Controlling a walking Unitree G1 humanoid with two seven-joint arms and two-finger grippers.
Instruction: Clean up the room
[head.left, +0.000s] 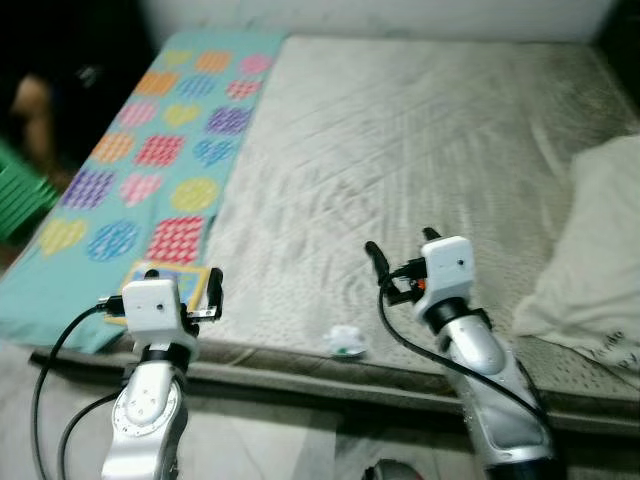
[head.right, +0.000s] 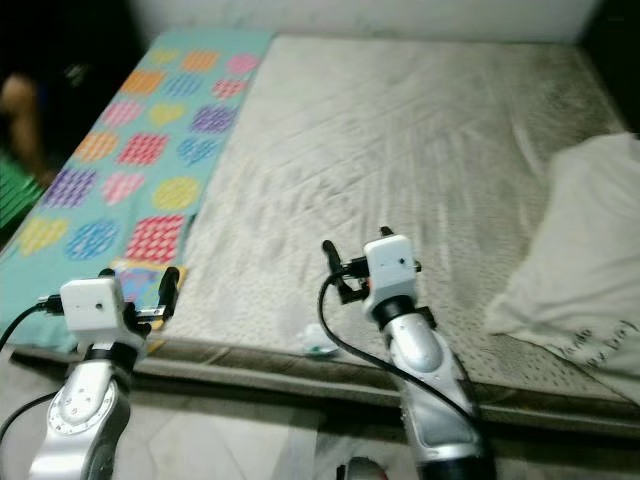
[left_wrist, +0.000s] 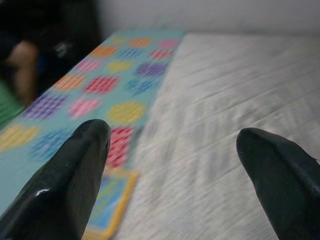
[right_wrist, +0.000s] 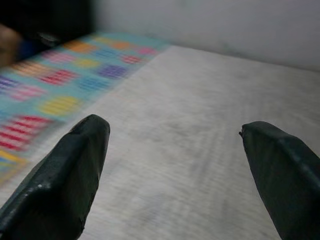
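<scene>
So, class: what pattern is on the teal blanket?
Teal blanket: multicoloured hearts and circles, clearest in the left eye view.

One bare mattress (head.left: 400, 170), one heart-patterned teal blanket (head.left: 150, 170), one white pillow (head.left: 600, 250), one yellow-edged booklet (head.left: 165, 280), one small white object (head.left: 346, 341).

Ahead of both grippers lies a pale grey mattress (head.left: 420, 150) with a faint quilted diamond pattern. Beyond the left gripper (left_wrist: 172, 150), whose fingers are glossy black, a teal blanket (head.left: 150, 150) carries hearts and circles in orange, pink, purple, yellow, blue and red checks. Just beside it sits a yellow-bordered blue booklet (head.left: 165, 280). Right of the right gripper (head.left: 400, 250) a white pillow (head.left: 595, 250) rests.
</scene>
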